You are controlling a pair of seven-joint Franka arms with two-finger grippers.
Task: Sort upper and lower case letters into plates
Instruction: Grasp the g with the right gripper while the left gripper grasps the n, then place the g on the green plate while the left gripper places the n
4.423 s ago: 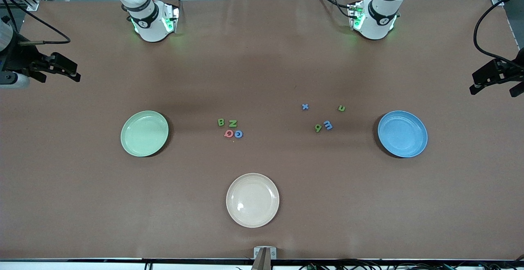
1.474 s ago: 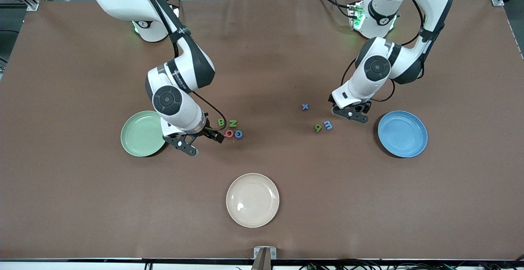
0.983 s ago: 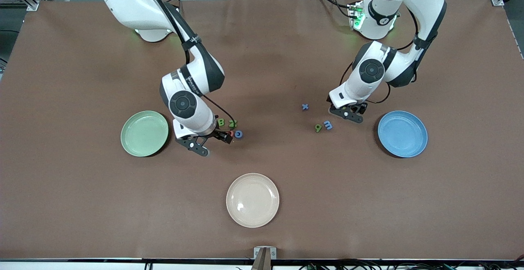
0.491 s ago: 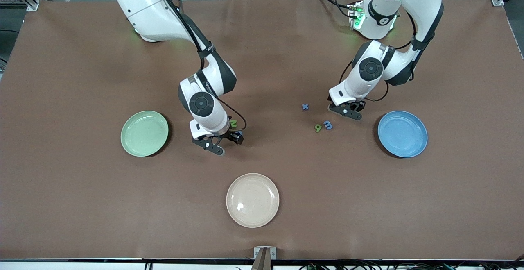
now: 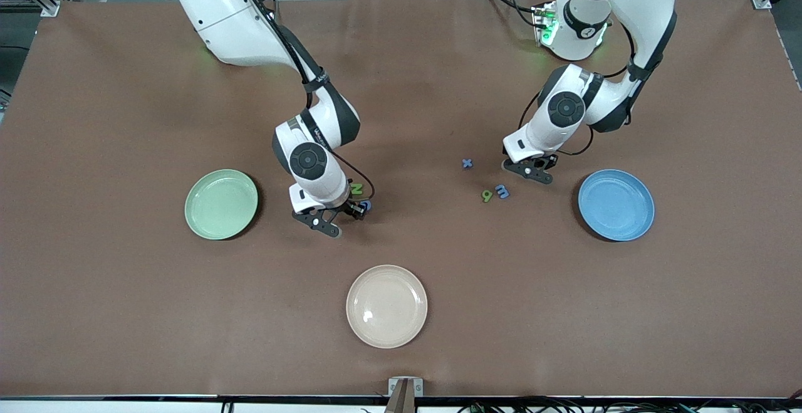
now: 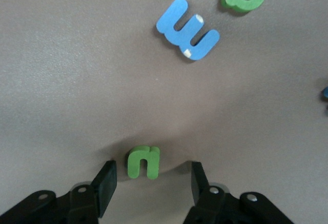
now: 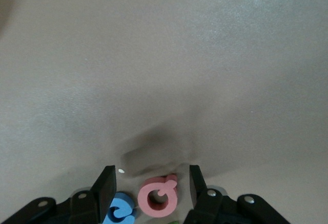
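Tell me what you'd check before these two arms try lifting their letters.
1. Green u lies between the left gripper's fingers: ok.
2. Pink Q lies between the right gripper's fingers: ok.
3. Fingers pressed against the letters: not ok; both wrist views show gaps on each side.
4. Blue G is out of the right gripper's way: cannot tell; it lies right beside one finger.
5. Blue m is well away from the left gripper: ok.
6. Pale green plate and sky blue plate lie flat on the table, ready to take letters: ok.
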